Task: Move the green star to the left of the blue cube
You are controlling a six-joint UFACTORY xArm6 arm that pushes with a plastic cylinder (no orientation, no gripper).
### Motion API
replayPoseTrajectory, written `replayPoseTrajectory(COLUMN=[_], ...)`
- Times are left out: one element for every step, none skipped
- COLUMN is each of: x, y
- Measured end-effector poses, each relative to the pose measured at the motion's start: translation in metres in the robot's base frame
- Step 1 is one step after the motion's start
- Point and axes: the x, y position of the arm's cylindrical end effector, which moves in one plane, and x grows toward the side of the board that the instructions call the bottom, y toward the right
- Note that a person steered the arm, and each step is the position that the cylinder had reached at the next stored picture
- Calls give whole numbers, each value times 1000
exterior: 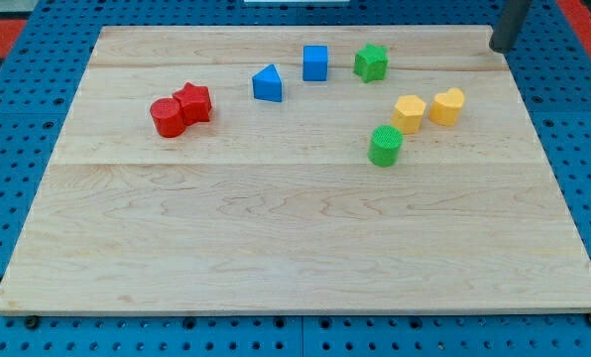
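Observation:
The green star [371, 62] lies near the view's top, just right of the blue cube [315, 62], with a small gap between them. A blue triangular block [267, 84] lies left of the cube and a little lower. My tip [501, 47] is at the view's top right, at the board's far edge, well to the right of the green star and touching no block.
A green cylinder [385, 145] lies below the star. Two yellow blocks [409, 112] [448, 106] lie side by side right of it. A red cylinder [167, 118] and a red star [193, 102] touch at the left. The wooden board [295, 248] rests on blue pegboard.

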Motion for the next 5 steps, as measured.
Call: replayPoseTrajectory(x=[1, 1, 1, 1, 1], y=[-1, -2, -18, -39, -58])
